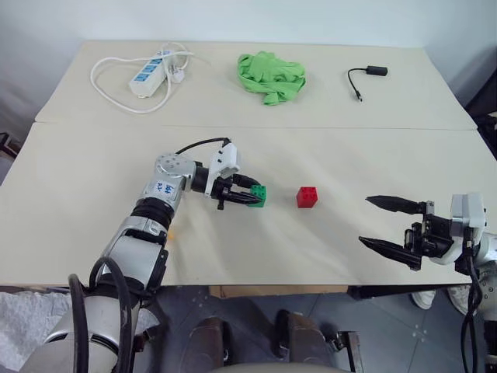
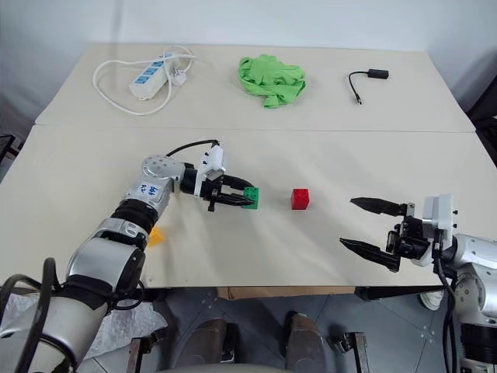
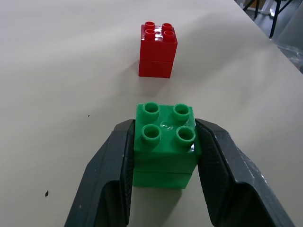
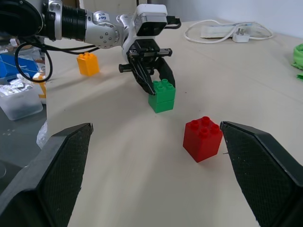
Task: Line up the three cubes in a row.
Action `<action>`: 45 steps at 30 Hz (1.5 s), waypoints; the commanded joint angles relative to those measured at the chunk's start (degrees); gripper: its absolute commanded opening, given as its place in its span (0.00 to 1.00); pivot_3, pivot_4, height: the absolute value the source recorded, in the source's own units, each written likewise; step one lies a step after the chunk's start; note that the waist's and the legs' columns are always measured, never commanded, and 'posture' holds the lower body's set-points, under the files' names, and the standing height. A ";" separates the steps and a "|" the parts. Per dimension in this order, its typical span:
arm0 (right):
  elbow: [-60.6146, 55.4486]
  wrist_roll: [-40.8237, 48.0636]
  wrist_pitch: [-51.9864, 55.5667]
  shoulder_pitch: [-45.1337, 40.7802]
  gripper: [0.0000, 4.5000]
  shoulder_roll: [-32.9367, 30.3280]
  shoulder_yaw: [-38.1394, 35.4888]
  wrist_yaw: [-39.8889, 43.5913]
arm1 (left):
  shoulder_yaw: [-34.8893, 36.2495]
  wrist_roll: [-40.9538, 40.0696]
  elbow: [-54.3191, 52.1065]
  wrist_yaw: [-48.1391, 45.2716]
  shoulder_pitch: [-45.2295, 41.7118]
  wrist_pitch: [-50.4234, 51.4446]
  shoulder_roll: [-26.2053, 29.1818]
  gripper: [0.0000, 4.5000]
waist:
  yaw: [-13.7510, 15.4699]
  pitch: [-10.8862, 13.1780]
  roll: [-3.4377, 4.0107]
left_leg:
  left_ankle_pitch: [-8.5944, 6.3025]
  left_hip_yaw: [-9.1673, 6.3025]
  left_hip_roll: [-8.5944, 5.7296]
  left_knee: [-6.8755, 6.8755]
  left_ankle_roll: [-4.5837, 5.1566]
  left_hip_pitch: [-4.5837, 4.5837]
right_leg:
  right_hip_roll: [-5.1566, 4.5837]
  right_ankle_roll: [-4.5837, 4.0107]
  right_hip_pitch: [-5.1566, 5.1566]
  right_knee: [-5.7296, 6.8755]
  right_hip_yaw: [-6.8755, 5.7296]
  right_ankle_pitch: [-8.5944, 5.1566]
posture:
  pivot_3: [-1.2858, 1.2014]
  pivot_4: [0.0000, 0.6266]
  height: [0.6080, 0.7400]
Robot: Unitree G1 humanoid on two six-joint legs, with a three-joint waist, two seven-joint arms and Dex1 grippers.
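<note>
Between the two black fingers (image 3: 120, 175) of the left gripper (image 1: 247, 196) sits the green cube (image 3: 164, 144), clamped on both sides with its four studs facing up; its base looks to rest on the table (image 1: 93, 202), though the wrist view does not settle whether it quite touches; just past the fingertips, along the line the gripper points, stands the red cube (image 1: 307, 196), upright and studs up, near the green one but apart from it, with bare tabletop between them; behind this gripper, back beside its forearm near the table's front edge, lies the orange-yellow cube (image 4: 88, 63), well apart from the other two and off their line.

Off to the far side of the red cube hovers the right gripper (image 1: 382, 223), its jaws spread wide and holding nothing; the red cube lies ahead of its fingertips, nearer one finger than the other in the right wrist view, and the green cube with the left gripper lies beyond that.

Farther out, at the table's back, rest a crumpled light-green cloth (image 1: 271, 75), a white power strip (image 1: 149, 72) with its looped cord, and a small black cable (image 1: 366, 78).
</note>
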 commanded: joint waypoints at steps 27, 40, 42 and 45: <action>-3.72 0.97 4.79 -14.01 1.00 8.28 12.08 -0.25 | 39.33 -23.57 -54.95 10.50 44.80 19.57 25.29 1.00 | -1.58 0.00 0.02 | -0.02 -0.52 0.19 0.08 0.03 0.04 | -0.19 -0.07 -0.11 0.30 0.09 -0.04 | 0.52 0.24 1.00; -3.34 -0.40 1.82 -15.77 1.00 9.69 15.51 5.19 | 58.07 -28.62 -62.85 19.19 81.28 17.95 14.95 1.00 | -1.50 -0.02 0.00 | -0.16 -0.57 0.23 0.04 0.05 0.13 | -0.32 -0.11 -0.08 0.32 0.09 -0.06 | 0.52 0.24 1.00; -2.95 -0.36 1.67 -15.82 1.00 9.59 15.34 5.57 | 57.58 -30.09 -64.43 19.30 82.29 18.58 14.47 1.00 | -1.50 -0.02 0.00 | -0.16 -0.58 0.23 0.04 0.05 0.14 | -0.33 -0.12 -0.08 0.33 0.09 -0.06 | 0.52 0.24 1.00; -2.40 -0.37 1.20 -15.82 1.00 9.42 15.13 6.03 | 56.02 -30.83 -65.43 18.73 82.47 18.18 14.77 1.00 | -1.58 -0.03 0.01 | -0.17 -0.58 0.24 0.04 0.05 0.14 | -0.34 -0.12 -0.09 0.32 0.10 -0.06 | 0.52 0.24 1.00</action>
